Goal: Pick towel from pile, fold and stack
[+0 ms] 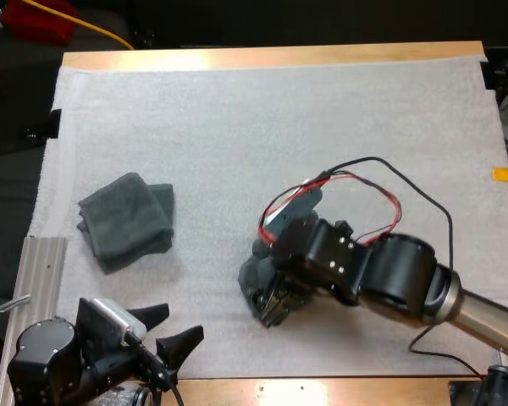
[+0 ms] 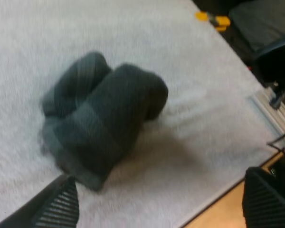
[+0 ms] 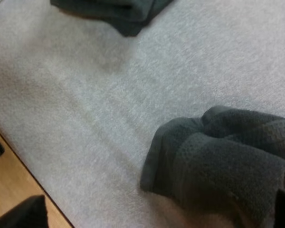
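A loosely folded dark grey-green towel (image 1: 125,220) lies on the left half of the white mat (image 1: 279,127). My left gripper (image 1: 168,330) sits near the mat's front left corner, open and holding nothing. In the left wrist view its fingertips (image 2: 61,209) stand wide apart, short of a bunched towel (image 2: 102,121). A crumpled towel (image 1: 256,275) lies at centre front, partly hidden under my right gripper (image 1: 267,303). In the right wrist view that towel (image 3: 218,161) lies between the spread fingers (image 3: 19,213), close to one of them; the gripper (image 3: 152,216) is open. The other towel (image 3: 118,9) lies farther off.
A metal rail (image 1: 41,271) runs along the table's left edge beside my left arm. The wooden table edge (image 1: 322,391) borders the mat at the front. Bare mat spreads across the far half.
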